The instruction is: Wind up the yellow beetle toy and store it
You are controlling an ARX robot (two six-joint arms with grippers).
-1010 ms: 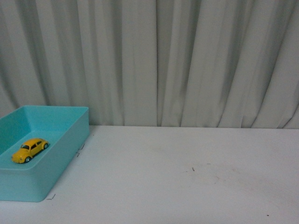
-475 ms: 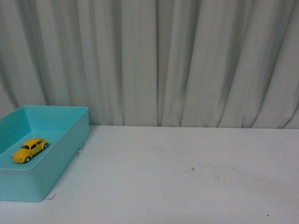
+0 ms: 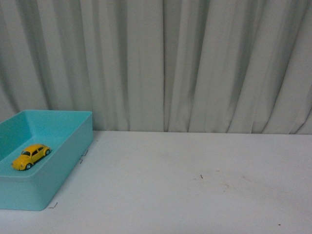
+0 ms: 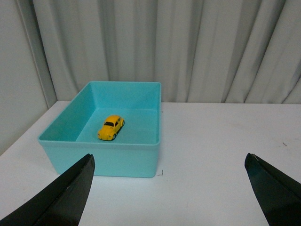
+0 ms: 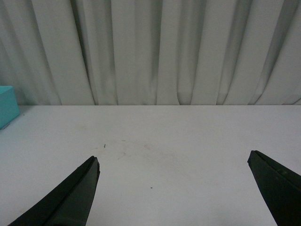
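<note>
The yellow beetle toy (image 3: 31,156) rests on its wheels on the floor of a turquoise bin (image 3: 73,146) at the table's left. The left wrist view also shows the toy (image 4: 111,127) inside the bin (image 4: 99,160), well ahead of my left gripper (image 4: 169,162), which is open and empty with its black fingers (image 4: 70,188) spread wide. My right gripper (image 5: 173,162) is open too, over bare white table, holding nothing. Neither arm appears in the front view.
A white table (image 3: 195,180) carries faint smudges and small dark marks. A pleated grey curtain (image 3: 170,63) hangs behind the table's far edge. A corner of the bin (image 5: 7,106) shows in the right wrist view.
</note>
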